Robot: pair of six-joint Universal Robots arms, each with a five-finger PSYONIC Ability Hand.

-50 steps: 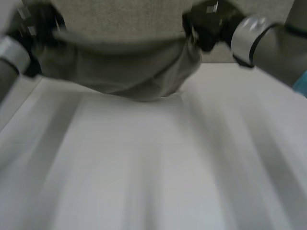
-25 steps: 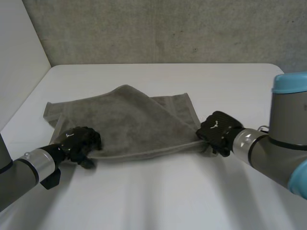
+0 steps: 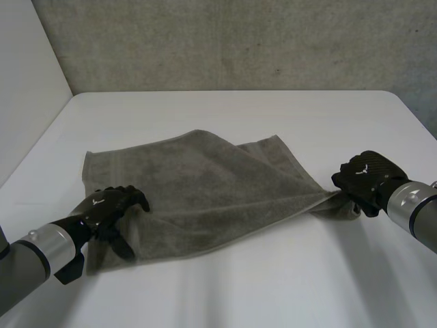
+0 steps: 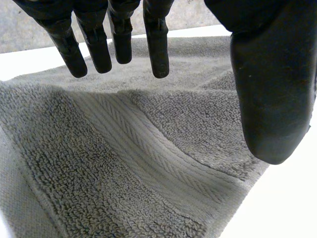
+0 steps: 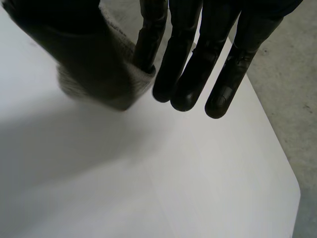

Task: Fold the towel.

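The grey towel point(image 3: 205, 191) lies loosely on the white table point(image 3: 225, 287), with a diagonal fold running across it and one layer over another. My left hand point(image 3: 113, 205) rests over the towel's near-left corner. In the left wrist view its fingers point(image 4: 156, 39) are straight and spread above the ribbed border of the towel point(image 4: 124, 163), holding nothing. My right hand point(image 3: 369, 179) is at the towel's stretched right corner. In the right wrist view a tuft of towel point(image 5: 141, 82) sits pinched between the thumb and one straight finger point(image 5: 183, 59).
A grey wall point(image 3: 239, 41) rises behind the table's far edge. The table's left edge runs close to my left arm point(image 3: 34, 256). The table's right edge point(image 5: 292, 188) lies to the right of my right hand. Bare tabletop stretches in front of the towel.
The towel came down from the air onto the table. My left hand opened and let go of its corner. My right hand moved to the right, drawing its corner out.
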